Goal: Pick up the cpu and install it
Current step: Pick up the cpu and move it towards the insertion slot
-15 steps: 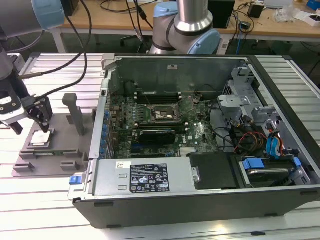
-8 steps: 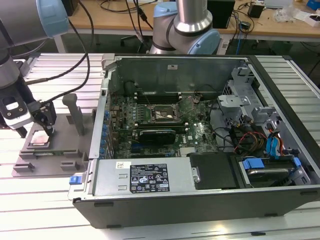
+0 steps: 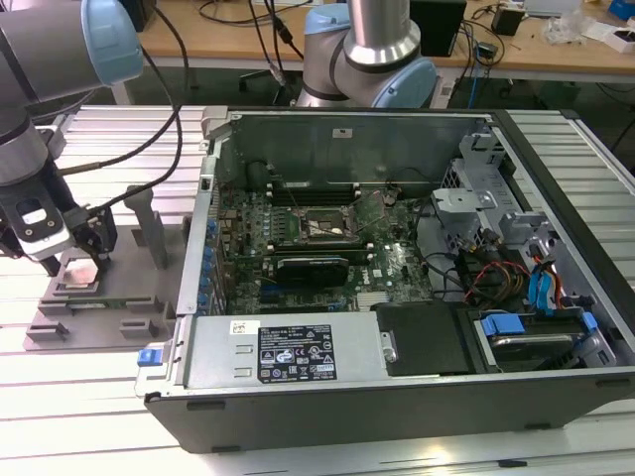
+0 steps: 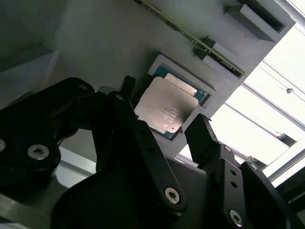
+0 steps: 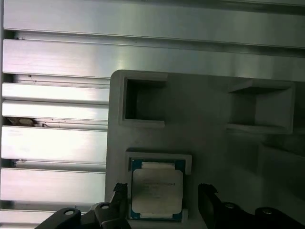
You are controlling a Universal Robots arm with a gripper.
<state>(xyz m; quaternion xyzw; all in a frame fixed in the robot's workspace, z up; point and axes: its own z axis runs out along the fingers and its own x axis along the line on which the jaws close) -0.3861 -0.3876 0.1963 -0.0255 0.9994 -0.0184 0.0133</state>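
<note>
cpu [image 4: 167, 109] in tray [image 5: 205, 109] recess, centred between tips of released, wide-spread end effector [image 4: 163, 102].

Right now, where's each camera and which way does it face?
Exterior view: off-arm, raised, looking down into the computer case; arm and gripper at the exterior view's left, over the tray.
Second wrist view: on the wrist, slanting past black fingers at the cpu.
First wrist view: on the wrist, facing the tray squarely.
Both wrist views: cpu between open fingers.
</note>
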